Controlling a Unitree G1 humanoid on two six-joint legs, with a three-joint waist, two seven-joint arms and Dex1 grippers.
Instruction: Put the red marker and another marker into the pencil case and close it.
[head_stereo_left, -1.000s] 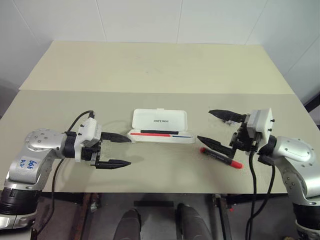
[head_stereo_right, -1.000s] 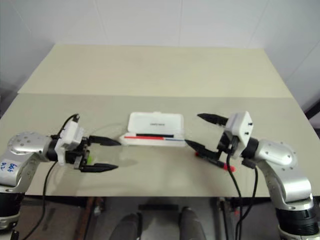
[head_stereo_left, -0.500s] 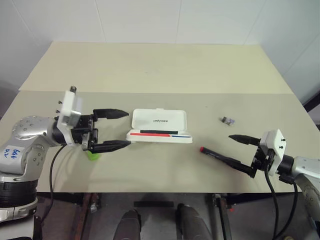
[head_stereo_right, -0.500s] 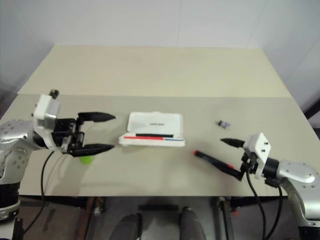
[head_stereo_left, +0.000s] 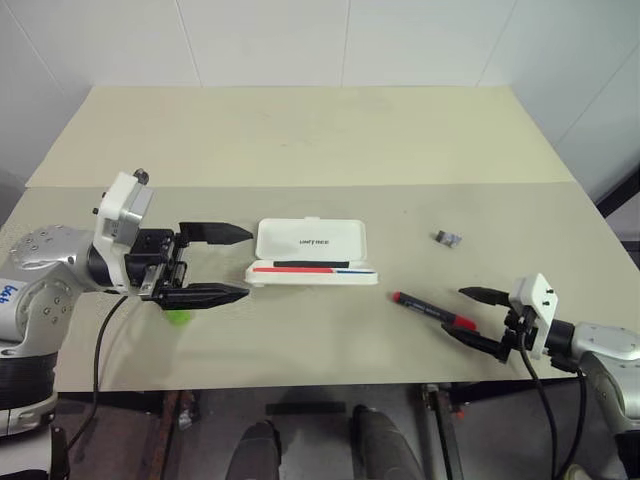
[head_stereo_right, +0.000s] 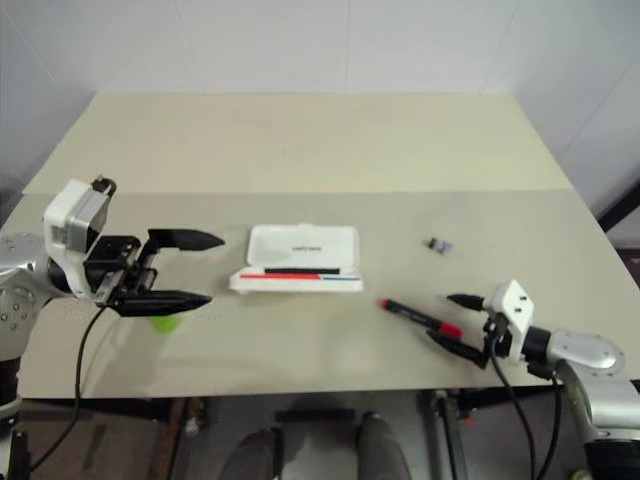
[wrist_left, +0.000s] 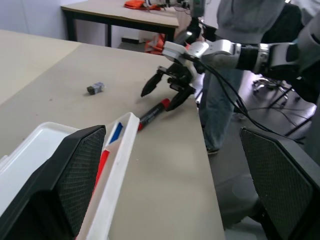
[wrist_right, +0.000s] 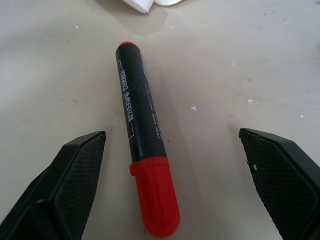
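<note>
The white pencil case (head_stereo_left: 312, 240) lies open at the table's middle, lid raised, with thin red, blue and black stripes in its tray. To its right lies the red marker (head_stereo_left: 430, 310), black barrel with its red cap (wrist_right: 154, 195) toward my right gripper (head_stereo_left: 458, 312). That gripper is open low over the table, one finger on each side of the cap end, not touching it. My left gripper (head_stereo_left: 247, 263) hovers open just left of the case, pointing at it. The light green marker (head_stereo_left: 180, 317) peeks out on the table beneath its lower finger.
A small dark object (head_stereo_left: 447, 237) lies on the table beyond the red marker. The table's front edge (head_stereo_left: 330, 385) runs close to both grippers. In the left wrist view a person (wrist_left: 235, 30) stands past the table's right end.
My right gripper has dropped and swung out to the right, down to the marker's cap end. My left gripper has risen off the table, uncovering the green marker. The camera has shifted too.
</note>
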